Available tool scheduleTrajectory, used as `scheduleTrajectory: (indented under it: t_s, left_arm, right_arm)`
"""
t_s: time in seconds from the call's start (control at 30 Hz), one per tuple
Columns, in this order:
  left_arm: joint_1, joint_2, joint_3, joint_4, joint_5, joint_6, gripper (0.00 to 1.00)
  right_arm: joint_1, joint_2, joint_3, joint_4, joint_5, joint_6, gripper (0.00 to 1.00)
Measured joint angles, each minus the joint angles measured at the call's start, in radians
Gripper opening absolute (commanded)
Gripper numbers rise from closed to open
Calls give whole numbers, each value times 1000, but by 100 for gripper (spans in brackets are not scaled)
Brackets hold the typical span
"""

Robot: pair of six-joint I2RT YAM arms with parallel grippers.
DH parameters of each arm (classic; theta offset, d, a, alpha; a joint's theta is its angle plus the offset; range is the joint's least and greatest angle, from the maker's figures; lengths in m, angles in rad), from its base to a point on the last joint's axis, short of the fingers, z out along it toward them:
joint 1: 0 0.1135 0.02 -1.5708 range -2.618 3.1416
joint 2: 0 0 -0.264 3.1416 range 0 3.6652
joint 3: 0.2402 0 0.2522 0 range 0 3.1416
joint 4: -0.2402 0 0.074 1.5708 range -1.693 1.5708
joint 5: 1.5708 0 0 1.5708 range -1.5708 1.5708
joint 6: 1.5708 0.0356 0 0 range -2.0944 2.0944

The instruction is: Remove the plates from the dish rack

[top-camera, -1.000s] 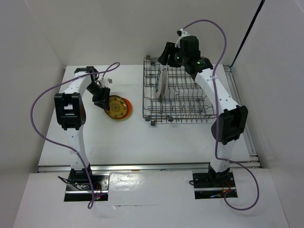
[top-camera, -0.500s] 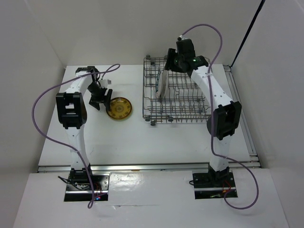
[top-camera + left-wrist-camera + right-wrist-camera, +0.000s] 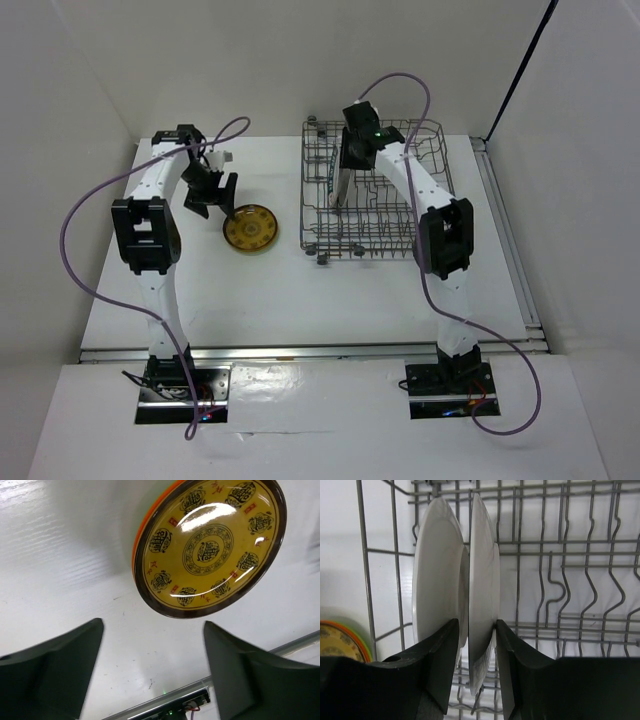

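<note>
Right wrist: my R jaws straddle a white round plate (image 3: 482, 570) standing on edge in the grey wire dish rack (image 3: 400, 215); can't tell if they're pinching it. 2nd white plate (image 3: 437, 570) just beside it, outside my jaws. Left wrist: my L jaws spread wide above the white table (image 3: 60, 555), near a golden-brown patterned round plate (image 3: 210, 547) lying flat on an orange plate (image 3: 145, 520).

Dish rack (image 3: 372, 236): one
White plates (image 3: 439, 580) on edge in the rack: two
Stacked plates (image 3: 210, 547) beside it: three, gold patterned on top, orange and green rims below
Robot arms (image 3: 148, 232): two
</note>
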Motion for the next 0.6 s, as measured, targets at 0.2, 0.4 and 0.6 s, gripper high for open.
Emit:
scheduleTrajectory:
  t_s: [0.2, 0.4, 0.6]
  left_arm:
    - [0, -43, 2, 2, -22, -1, 100]
    - [0, -56, 27, 2, -37, 0, 100]
    - [0, -59, 32, 2, -42, 0, 100]
  right_arm:
    - [5, 66, 83, 1, 41, -1, 44]
    - [10, 98, 100, -8, 81, -34, 22]
    - [19, 108, 135, -73, 184, -84, 0]
